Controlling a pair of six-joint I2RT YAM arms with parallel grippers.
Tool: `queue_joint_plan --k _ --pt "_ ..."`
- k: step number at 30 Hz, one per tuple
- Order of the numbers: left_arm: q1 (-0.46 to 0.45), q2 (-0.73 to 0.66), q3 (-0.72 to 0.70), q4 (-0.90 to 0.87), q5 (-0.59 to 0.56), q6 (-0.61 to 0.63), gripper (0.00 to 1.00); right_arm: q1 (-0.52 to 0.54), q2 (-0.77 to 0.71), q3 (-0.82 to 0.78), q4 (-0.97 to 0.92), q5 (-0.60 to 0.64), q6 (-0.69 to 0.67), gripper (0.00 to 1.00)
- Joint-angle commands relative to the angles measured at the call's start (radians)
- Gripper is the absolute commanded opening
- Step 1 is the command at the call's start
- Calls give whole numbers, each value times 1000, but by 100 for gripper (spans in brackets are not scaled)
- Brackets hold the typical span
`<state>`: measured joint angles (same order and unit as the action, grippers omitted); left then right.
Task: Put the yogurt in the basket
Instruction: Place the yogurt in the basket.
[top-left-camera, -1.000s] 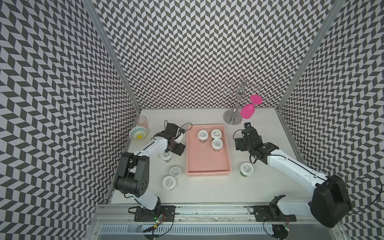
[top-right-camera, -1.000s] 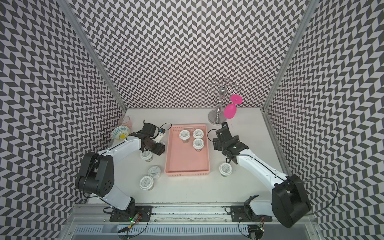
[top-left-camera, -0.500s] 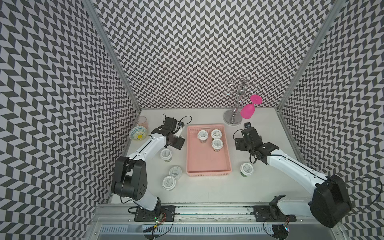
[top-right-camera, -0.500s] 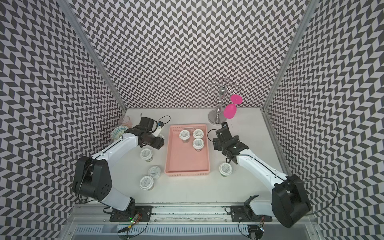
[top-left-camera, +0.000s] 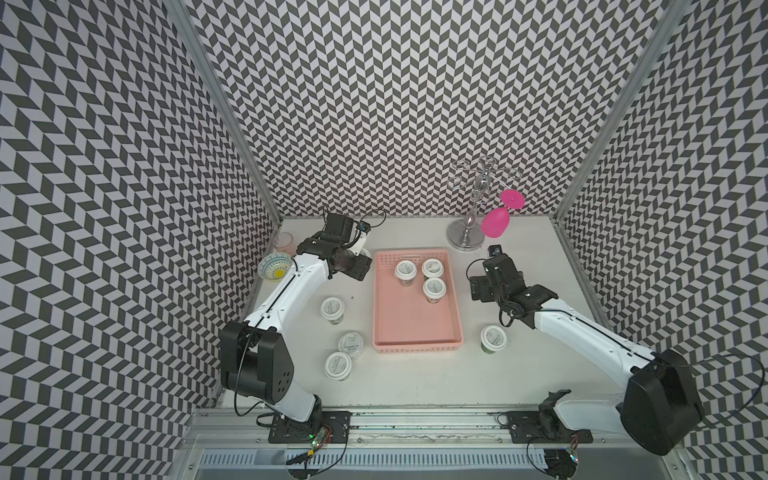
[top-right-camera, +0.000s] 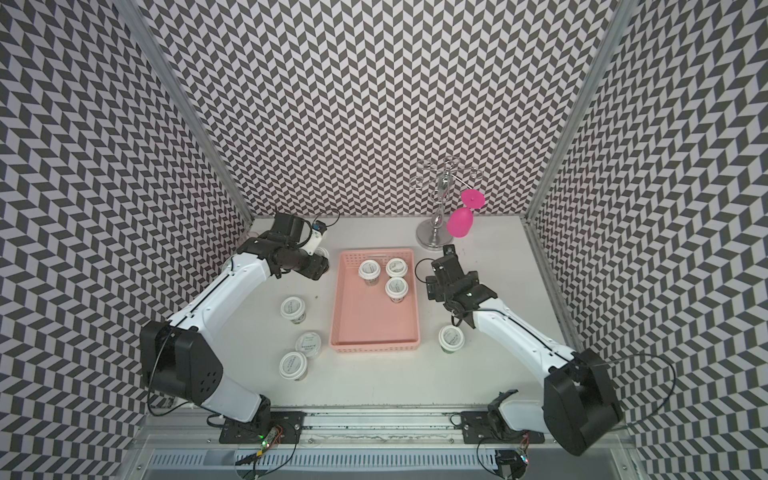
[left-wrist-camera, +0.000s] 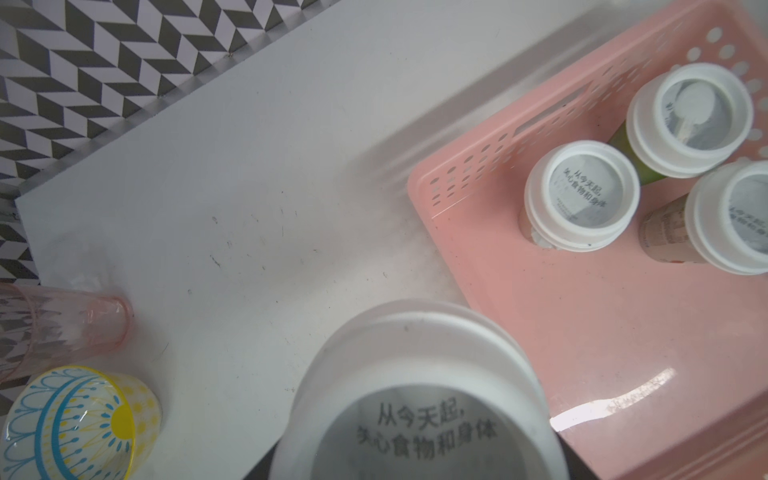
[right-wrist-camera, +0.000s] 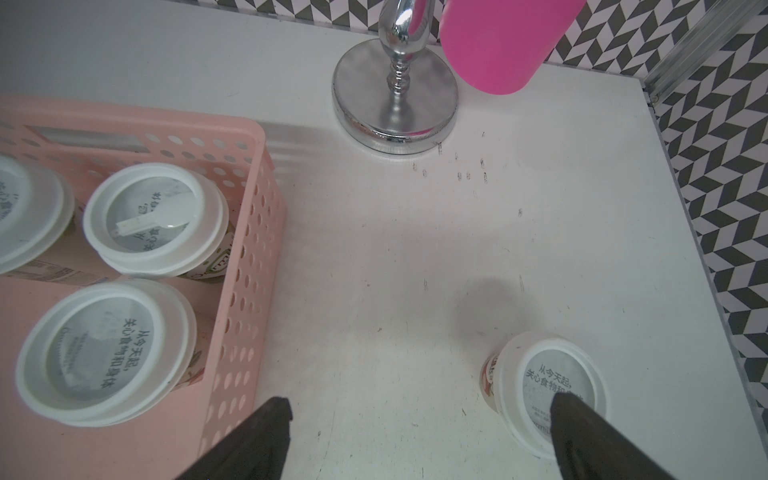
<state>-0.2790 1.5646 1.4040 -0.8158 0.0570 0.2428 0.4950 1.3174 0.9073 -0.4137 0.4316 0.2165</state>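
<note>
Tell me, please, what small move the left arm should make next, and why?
Probably carry the yogurt cup over the basket: it fills the left wrist view, outside the basket by its corner, and the left gripper already holds it up.

The pale-pink perforated basket (top-left-camera: 415, 324) lies mid-bench, its long side running near to far, with three upright white-lidded yogurt cups (top-left-camera: 432, 268) clustered at its far end. Three loose cups (top-left-camera: 332, 309) stand left of it. A near cup (top-left-camera: 493, 338) and a farther cup (right-wrist-camera: 544, 390) stand right of it, and a raised cup (left-wrist-camera: 415, 395) (lid print legible) hangs off its far-left corner.
</note>
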Motion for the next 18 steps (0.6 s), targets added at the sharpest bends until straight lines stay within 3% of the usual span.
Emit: queue_joint_plan --k 1,12,18 --pt "-43 29 43 -43 24 10 70 -2 -15 -9 42 14 -5 99" --pt "-207 131 121 -80 43 7 70 -1 -14 -11 41 21 -6 100" --pt "-253 181 118 -78 59 0 70 -3 -15 -12 42 22 -5 100"
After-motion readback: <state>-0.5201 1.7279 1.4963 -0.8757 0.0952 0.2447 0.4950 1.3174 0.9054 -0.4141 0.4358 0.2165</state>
